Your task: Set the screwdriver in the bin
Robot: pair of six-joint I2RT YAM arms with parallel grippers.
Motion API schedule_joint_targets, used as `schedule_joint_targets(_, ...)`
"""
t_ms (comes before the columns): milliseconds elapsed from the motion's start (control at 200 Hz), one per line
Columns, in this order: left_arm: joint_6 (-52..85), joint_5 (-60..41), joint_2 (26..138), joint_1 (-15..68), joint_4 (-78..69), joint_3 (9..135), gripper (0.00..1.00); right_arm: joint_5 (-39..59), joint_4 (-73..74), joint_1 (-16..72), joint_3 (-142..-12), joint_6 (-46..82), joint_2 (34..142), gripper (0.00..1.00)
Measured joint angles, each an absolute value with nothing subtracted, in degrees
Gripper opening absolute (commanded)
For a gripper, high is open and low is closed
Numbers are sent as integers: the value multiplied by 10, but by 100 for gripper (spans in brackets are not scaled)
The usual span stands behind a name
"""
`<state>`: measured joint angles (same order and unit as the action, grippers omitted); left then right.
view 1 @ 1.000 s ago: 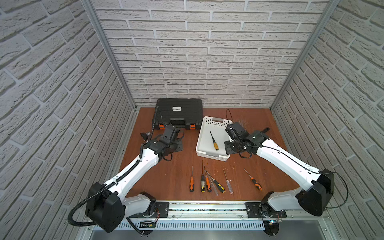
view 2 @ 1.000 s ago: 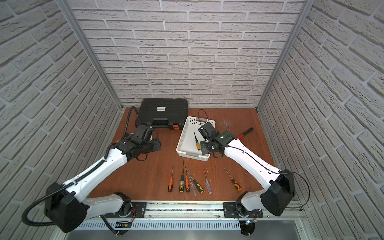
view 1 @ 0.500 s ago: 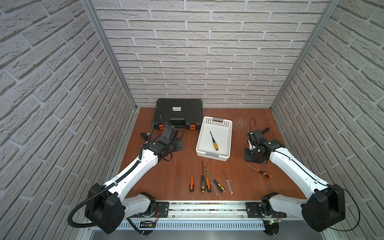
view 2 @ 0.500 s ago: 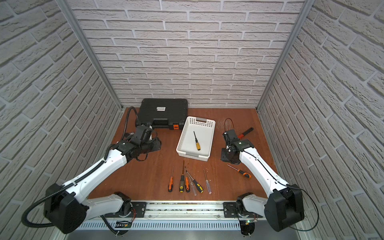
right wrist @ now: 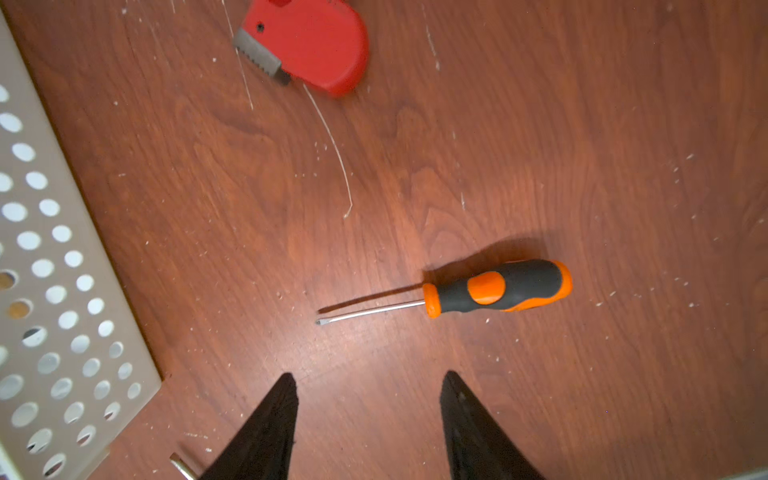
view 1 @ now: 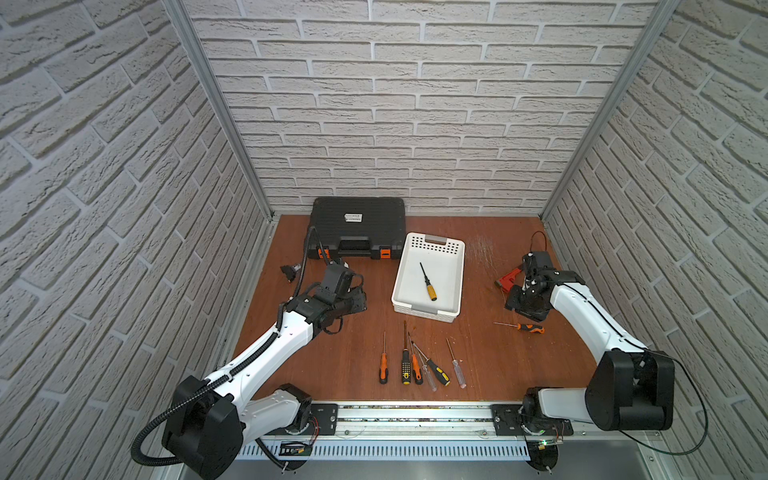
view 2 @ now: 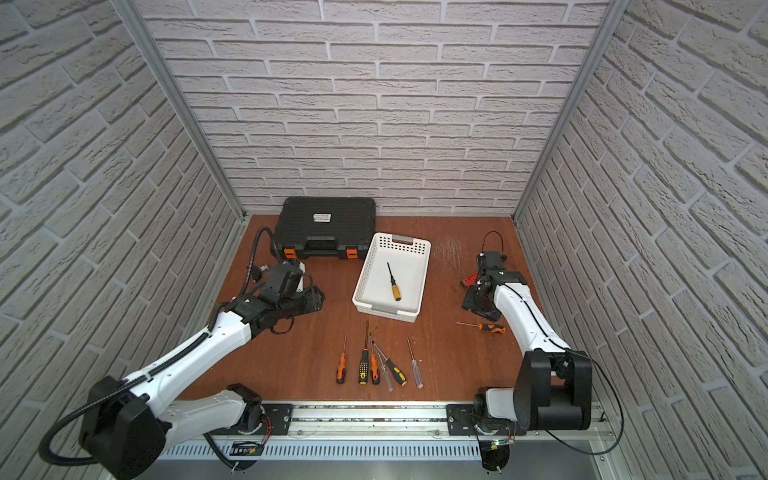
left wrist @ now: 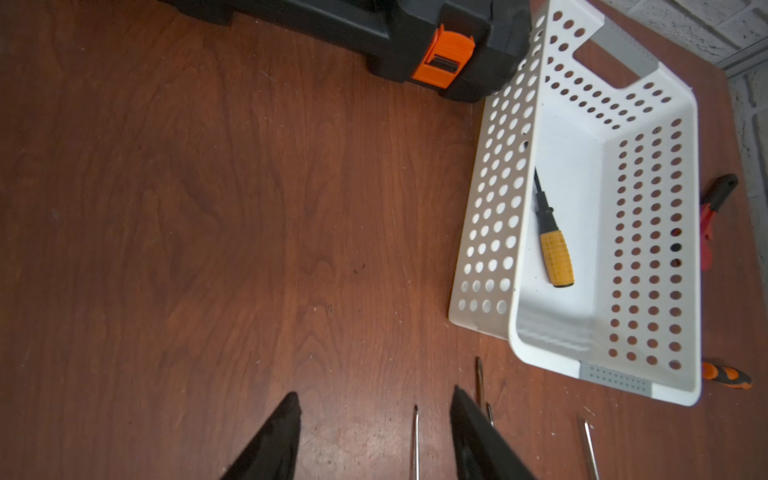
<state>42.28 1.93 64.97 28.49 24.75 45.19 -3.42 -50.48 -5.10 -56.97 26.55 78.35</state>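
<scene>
The white holed bin (view 1: pixel 434 248) (view 2: pixel 401 247) (left wrist: pixel 494 199) stands mid-table, and a yellow-handled screwdriver (view 1: pixel 430 289) (view 2: pixel 396 291) (left wrist: pixel 556 257) lies on its floor. An orange-and-black screwdriver (view 1: pixel 530 328) (view 2: pixel 490 328) (right wrist: pixel 498 289) lies on the table right of the bin. My right gripper (view 1: pixel 519 305) (right wrist: pixel 368 380) hangs open and empty just behind it. My left gripper (view 1: pixel 359 299) (left wrist: pixel 374 399) is open and empty over bare wood left of the bin.
Several screwdrivers (view 1: pixel 415 365) lie in a row near the front edge. A black tool case (view 1: pixel 357 226) sits at the back, touching the bin's corner. A red tool (view 1: pixel 509 279) (right wrist: pixel 307 41) lies by the right gripper. A small black part (view 1: pixel 289 271) lies far left.
My right gripper left the bin's right rim, swung right and opened. The orange-and-black screwdriver now lies farther back and turned crosswise. The left gripper opened slightly and stayed put.
</scene>
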Motion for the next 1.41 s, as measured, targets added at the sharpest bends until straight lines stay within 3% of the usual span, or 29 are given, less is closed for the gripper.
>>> schedule_joint_targets(155,422,4,649,285,235,441,59,-31,-495,-95,-580,268,796,65)
schedule_joint_targets(585,401,0,619,282,230,435,59,-2,-472,-167,-599,296,872,68)
schedule_joint_targets(920,401,1,613,281,227,425,59,-25,-466,-178,-691,250,952,65)
schedule_joint_targets(1095,401,1,613,281,228,425,59,-29,-454,-178,-696,231,990,59)
schedule_joint_targets(1405,403,2,612,281,231,423,59,-27,-443,-178,-694,221,1021,59)
